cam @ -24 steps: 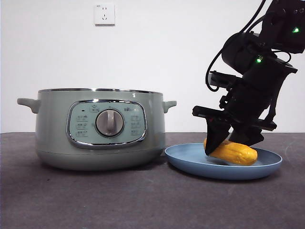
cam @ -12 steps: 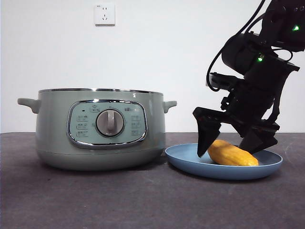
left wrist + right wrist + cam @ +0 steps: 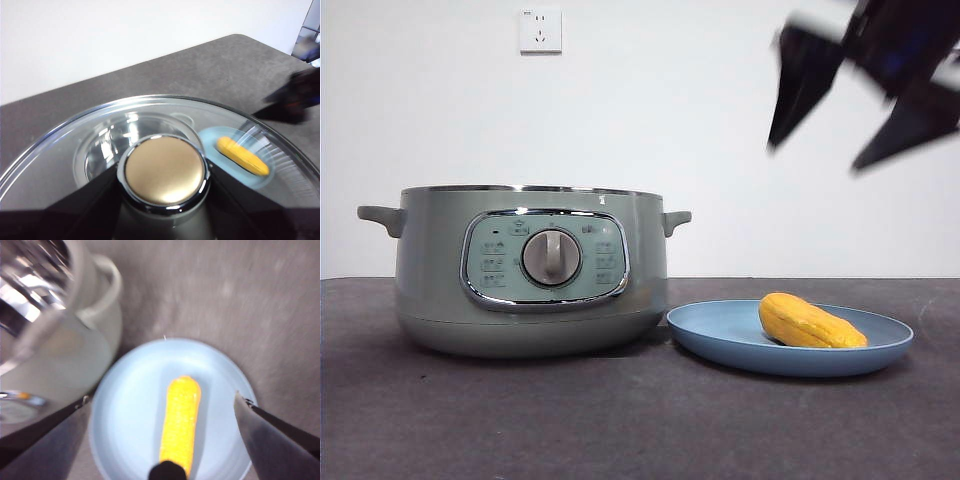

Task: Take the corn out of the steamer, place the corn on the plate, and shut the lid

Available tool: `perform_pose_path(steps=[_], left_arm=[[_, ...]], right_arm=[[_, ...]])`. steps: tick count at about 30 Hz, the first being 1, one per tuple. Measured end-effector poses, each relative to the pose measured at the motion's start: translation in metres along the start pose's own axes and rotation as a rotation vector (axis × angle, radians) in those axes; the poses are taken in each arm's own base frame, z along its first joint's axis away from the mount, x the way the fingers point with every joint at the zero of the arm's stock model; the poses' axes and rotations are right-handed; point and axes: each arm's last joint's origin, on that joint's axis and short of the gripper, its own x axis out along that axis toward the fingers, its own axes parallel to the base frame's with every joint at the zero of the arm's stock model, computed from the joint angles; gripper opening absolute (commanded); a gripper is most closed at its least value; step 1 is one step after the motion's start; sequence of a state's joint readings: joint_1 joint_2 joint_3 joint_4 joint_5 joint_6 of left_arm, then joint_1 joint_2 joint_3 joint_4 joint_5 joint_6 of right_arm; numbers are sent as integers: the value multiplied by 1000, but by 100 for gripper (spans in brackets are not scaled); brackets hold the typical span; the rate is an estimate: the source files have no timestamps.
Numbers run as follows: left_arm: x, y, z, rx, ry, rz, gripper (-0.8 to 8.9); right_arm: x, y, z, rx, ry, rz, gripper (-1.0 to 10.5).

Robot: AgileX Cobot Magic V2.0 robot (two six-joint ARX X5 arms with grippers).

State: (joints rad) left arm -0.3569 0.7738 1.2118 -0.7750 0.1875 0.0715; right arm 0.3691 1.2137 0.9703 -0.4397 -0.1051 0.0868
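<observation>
On the plate, at about three o'clock from the steamer in the front view: the corn, lying flat, long axis running roughly nine to three, well inside the rim and touching nothing else. High above it, near one o'clock of that view: the right gripper, blurred, jaws spread wide, empty, well clear of cob and plate. Confirmed from the right wrist camera: corn lengthwise in the gap between the parted jaws, far below, gripped by nothing. So, by the look of it, corn step done and only the lid left. No lid in the front view; steamer mouth open, steel rim bare. From the left wrist camera: left gripper clamped on the knob of the lid, a jaw at either side, glass level or near it. Through the glass: the shiny inside of the pot almost straight beneath the knob, the plate with its cob off to one side. Left arm plainly the nearer for closing. Judged need: centre the lid over the mouth, lower it level, seat the rim all round before letting go. Risk: a tilted lid catching the steamer's rim on one side.
</observation>
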Motion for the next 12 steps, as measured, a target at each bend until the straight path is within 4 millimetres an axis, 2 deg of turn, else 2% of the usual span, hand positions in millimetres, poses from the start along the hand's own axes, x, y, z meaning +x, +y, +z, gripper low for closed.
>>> perform_pose_path(steps=[4,8,12], left_arm=[[39,8,9,24,9,-8,-8],[77,13,12,34,26,-31,-7],[113,16,12,50,38,-49,-6]], right_arm=[[-63,11,2,-23,-168,33,481],[-122,18,-8,-39,-342,65,481],[-162,20,-22,-26,-454,83,480]])
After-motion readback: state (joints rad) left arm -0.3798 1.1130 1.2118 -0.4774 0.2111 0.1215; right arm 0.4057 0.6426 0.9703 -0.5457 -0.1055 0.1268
